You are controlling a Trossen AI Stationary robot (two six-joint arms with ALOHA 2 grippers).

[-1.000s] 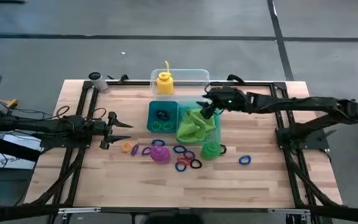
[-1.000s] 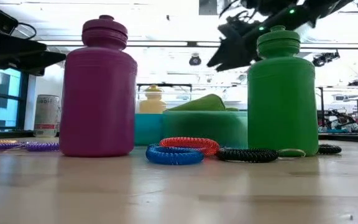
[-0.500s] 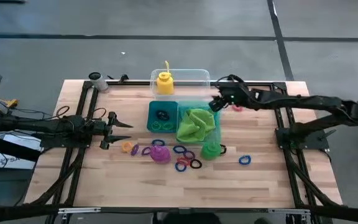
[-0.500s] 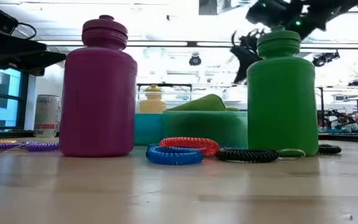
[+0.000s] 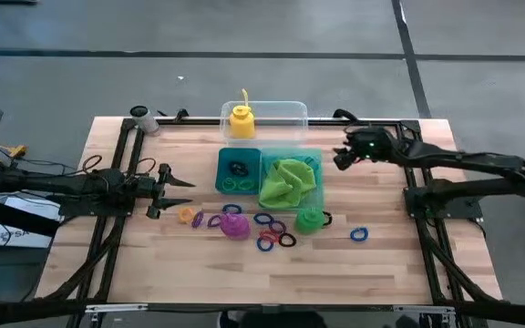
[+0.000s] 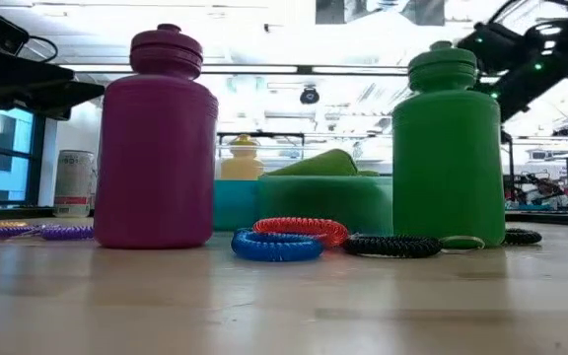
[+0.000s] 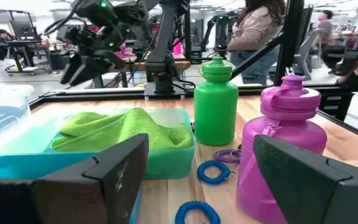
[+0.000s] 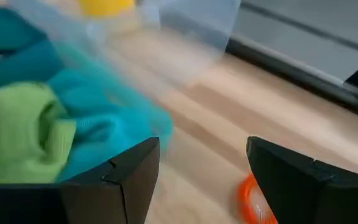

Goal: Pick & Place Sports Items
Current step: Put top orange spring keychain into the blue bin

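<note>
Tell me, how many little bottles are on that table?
3: a yellow bottle in the clear tub at the back, a purple bottle and a green bottle in front of the teal tray.

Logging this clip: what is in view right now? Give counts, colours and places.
Yellow plastic bottle: one, inside the tub.
Purple plastic bottle: one, standing in front of the tray.
Green plastic bottle: one, standing in front of the tray.
Clear plastic tub: one, far side of the wooden table.
Two-part tray: one, teal, centre.
Soft cloth: one, lime-green, right compartment.
Small coil rings: many; blue ring alone at right; blue, red and black cluster between bottles; others in the left compartment.
Drink can: one, silver, far left corner.
People: at least two, in the room behind.
Left claw: open, left of tray.
Right claw: open, empty, right of tray.
</note>
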